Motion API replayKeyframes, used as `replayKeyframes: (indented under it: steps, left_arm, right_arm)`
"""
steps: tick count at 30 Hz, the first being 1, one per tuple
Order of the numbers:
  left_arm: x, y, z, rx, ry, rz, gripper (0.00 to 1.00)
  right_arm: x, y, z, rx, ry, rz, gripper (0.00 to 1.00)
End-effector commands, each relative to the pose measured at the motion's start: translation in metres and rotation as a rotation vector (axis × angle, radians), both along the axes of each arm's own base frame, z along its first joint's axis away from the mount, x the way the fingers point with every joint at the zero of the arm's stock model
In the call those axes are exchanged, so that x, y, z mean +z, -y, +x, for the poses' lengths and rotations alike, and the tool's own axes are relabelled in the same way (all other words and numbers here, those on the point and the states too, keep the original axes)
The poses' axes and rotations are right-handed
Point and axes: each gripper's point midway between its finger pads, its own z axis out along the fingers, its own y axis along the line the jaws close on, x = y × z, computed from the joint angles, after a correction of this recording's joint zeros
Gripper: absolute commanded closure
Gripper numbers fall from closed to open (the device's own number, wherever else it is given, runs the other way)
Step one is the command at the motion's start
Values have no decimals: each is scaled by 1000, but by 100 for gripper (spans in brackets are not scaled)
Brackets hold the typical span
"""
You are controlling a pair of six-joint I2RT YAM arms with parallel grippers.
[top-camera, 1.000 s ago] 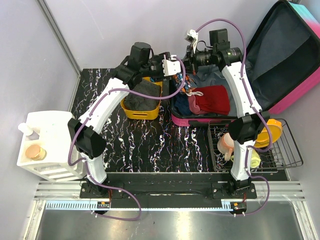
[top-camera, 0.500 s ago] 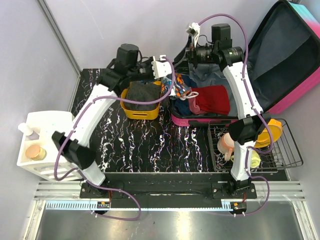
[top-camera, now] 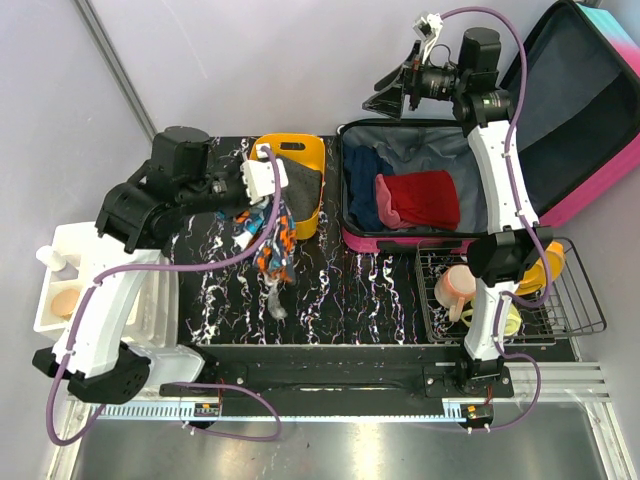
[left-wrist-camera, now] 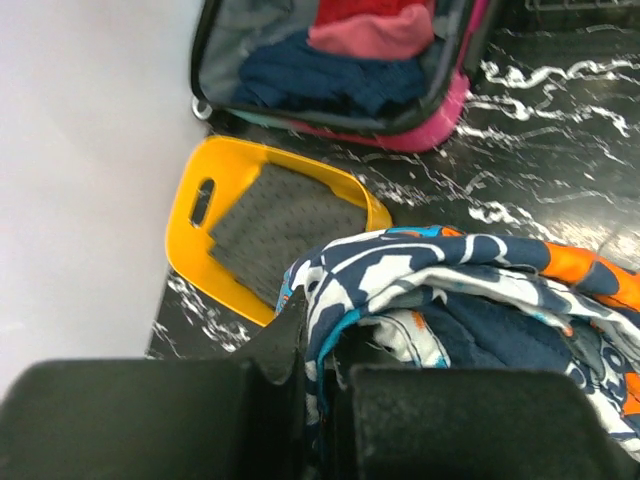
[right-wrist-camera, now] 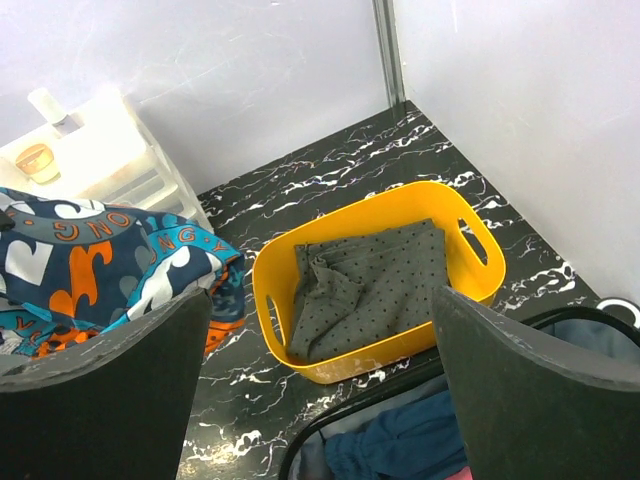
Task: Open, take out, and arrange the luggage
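Hanging from the left gripper (left-wrist-camera: 322, 365) is a blue, orange and white patterned cloth (top-camera: 272, 245), pinched tight, with that arm raised over the tabletop (top-camera: 330, 290) just beside the orange bin (top-camera: 300, 150). Right arm reaches high over the far edge, right gripper (top-camera: 392, 92) spread wide, holding nothing. The luggage (top-camera: 570, 110) lies open at the far right corner, lid tipped back, grey lining, magenta edge, red top (top-camera: 425, 200) and navy clothes (top-camera: 362, 195) inside.
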Motion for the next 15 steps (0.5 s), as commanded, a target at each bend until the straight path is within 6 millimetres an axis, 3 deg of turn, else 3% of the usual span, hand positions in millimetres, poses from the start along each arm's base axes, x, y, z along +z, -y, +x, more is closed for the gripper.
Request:
replayKeyframes:
  steps: [1,3,5,8,12,14,15]
  left_arm:
    - [-24,-24,-18,114,-143,49,100]
    - [-37,-33,-15,175,-179,89,100]
    - [-58,-37,-2,238,-227,144,100]
    - [-74,-43,26,333,-256,197,100]
    - [-76,-40,68,379,-263,185,100]
    - [-72,-43,100,417,-251,173,100]
    - [-53,-44,112,421,-207,143,100]
  right_arm:
    - [9,-7,-4,25,19,20,0]
    - [4,-8,-3,30,8,19,0]
    - [1,-8,-1,31,1,18,0]
    - [-2,-8,0,33,-2,15,0]
    - [-6,-6,-1,21,3,3,0]
    - [-9,-5,-3,17,7,-7,0]
    - [-9,-3,-3,7,11,-11,0]
